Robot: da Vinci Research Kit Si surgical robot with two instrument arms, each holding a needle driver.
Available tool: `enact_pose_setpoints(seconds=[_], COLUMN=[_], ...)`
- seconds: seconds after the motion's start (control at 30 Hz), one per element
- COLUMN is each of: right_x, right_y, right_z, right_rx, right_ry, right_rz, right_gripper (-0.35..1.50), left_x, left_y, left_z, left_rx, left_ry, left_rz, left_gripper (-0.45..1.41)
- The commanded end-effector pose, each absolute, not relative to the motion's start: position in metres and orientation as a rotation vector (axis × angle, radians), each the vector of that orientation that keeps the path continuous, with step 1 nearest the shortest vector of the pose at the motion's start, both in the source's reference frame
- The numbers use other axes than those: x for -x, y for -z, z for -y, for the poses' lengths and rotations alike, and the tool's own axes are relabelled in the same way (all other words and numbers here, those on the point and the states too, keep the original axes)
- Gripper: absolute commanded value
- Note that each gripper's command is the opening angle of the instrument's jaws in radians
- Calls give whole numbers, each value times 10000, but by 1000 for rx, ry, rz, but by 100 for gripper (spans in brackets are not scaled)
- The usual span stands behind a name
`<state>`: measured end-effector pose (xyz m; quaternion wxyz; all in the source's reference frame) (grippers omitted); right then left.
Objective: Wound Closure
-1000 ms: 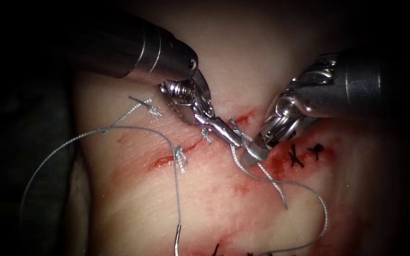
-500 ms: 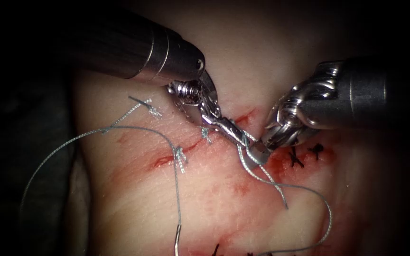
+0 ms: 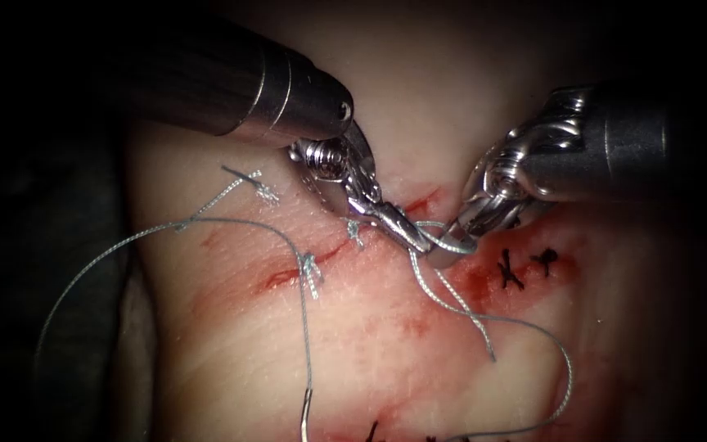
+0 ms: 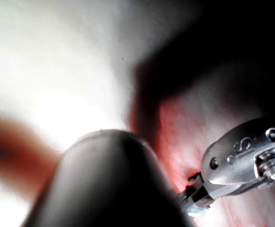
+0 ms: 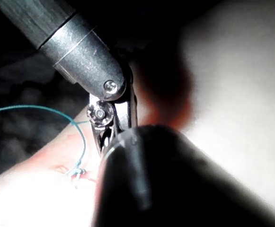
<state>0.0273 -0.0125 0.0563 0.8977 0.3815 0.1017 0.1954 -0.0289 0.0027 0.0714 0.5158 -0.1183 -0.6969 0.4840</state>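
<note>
The cut (image 3: 288, 275) runs slantwise across the tissue (image 3: 370, 360). My left tool (image 3: 415, 239) comes from the upper left, its jaws shut on the grey thread (image 3: 533, 331) over the cut's right part. The right tool (image 3: 450, 254) meets it tip to tip, and a loop of thread (image 3: 445, 236) lies around its tip. The needle (image 3: 306, 416) lies free on the tissue at the bottom edge, left of the tools, held by neither. In the right wrist view the left tool (image 5: 110, 118) stands beside teal thread (image 5: 57, 112). In the left wrist view the right tool (image 4: 239, 163) is over the reddened tissue.
Grey knots with short cut ends sit along the cut (image 3: 311, 272) (image 3: 355, 233), and one lies left of it (image 3: 262, 190). Black stitches (image 3: 511, 272) (image 3: 546, 260) lie to the right of the tools. Red fluid (image 3: 476, 282) stains the tissue there. Slack thread arcs far left (image 3: 83, 278).
The right tool has moved up and left against the left tool's tip, and the thread has come to lie in a loop around it. The left tool shifted slightly right, then held.
</note>
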Motion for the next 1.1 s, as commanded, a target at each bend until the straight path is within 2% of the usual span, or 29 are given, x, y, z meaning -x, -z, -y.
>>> enact_pose_setpoints(seconds=[0.03, 0.27, 0.33, 0.43, 0.63, 0.77, 0.9, 0.97, 1.03, 1.1], right_x=[-282, -282, -282, -281, -280, -278, -276, -276, -276, -277], right_y=[-564, -565, -565, -564, -566, -567, -569, -570, -571, -572], right_z=[125, 127, 127, 128, 131, 132, 135, 138, 139, 140], right_rx=[-791, -800, -803, -803, -805, -802, -793, -793, -796, -795], right_ry=[-404, -390, -381, -380, -374, -371, -365, -361, -357, -357], right_rz=[-214, -207, -206, -206, -203, -201, -190, -188, -184, -184], right_gripper=[-10, -5, 5, 2, 26, 27, 37, 37, 24, 22], left_x=[293, 295, 295, 295, 295, 298, 298, 298, 298, 299], left_y=[-719, -719, -719, -719, -720, -722, -722, -722, -722, -722], left_z=[-28, -29, -29, -29, -28, -26, -25, -25, -25, -25], left_rx=[284, 285, 285, 285, 286, 288, 288, 288, 288, 288], left_ry=[-1163, -1162, -1162, -1162, -1162, -1163, -1163, -1163, -1163, -1163], left_rz=[1674, 1673, 1673, 1672, 1671, 1668, 1667, 1667, 1667, 1667], left_gripper=[-45, -45, -45, -45, -45, -45, -45, -45, -45, -45])
